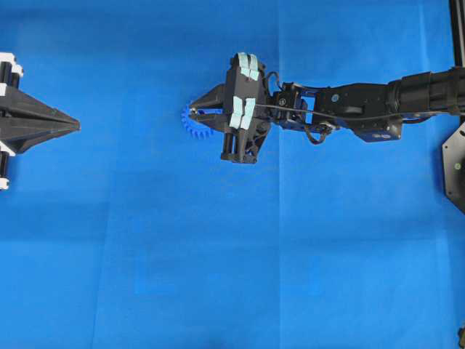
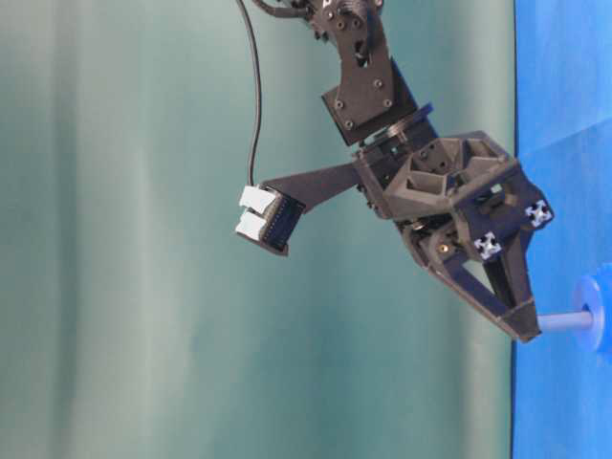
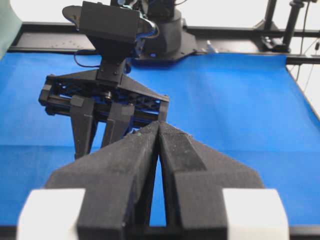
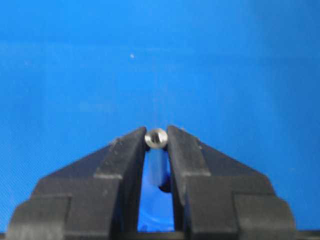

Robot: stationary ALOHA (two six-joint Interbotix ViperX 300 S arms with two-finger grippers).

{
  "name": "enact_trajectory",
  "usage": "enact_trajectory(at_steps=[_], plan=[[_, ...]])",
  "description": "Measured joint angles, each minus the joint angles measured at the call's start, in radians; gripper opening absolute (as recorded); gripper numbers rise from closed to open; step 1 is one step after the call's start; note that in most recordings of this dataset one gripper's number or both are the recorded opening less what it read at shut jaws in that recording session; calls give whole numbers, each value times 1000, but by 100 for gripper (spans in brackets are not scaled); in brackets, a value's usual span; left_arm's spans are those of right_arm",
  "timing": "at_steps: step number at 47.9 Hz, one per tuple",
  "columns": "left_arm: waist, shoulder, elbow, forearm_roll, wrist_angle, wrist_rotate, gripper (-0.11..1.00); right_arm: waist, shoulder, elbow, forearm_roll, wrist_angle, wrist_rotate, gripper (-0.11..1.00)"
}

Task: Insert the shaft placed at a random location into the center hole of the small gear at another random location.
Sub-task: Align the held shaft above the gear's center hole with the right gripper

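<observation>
Because the shaft (image 4: 156, 138) must enter the small gear (image 1: 196, 125) end-on, we note the right gripper (image 2: 529, 328) pinching it at the fingertips, jaws nearly closed on the pin so its free length sticks out beyond them. Seen from table level, the shaft (image 2: 564, 322) runs from the jaw tips to the gear's hub (image 2: 595, 316) and appears to meet the center hole, though we cannot tell how deep it sits. From overhead, the gripper partly covers the gear, only teeth showing. Well apart from the gear, the left gripper (image 3: 159, 125) rests closed and empty, we judge to keep clear.
</observation>
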Motion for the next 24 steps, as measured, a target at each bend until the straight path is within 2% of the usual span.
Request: enact_trajectory(at_steps=[13, 24], plan=[[0, 0, 0, 0, 3, 0, 0, -8, -12, 2, 0, 2, -2, 3], [2, 0, 0, 0, 6, 0, 0, -20, -81, 15, -2, 5, 6, 3]])
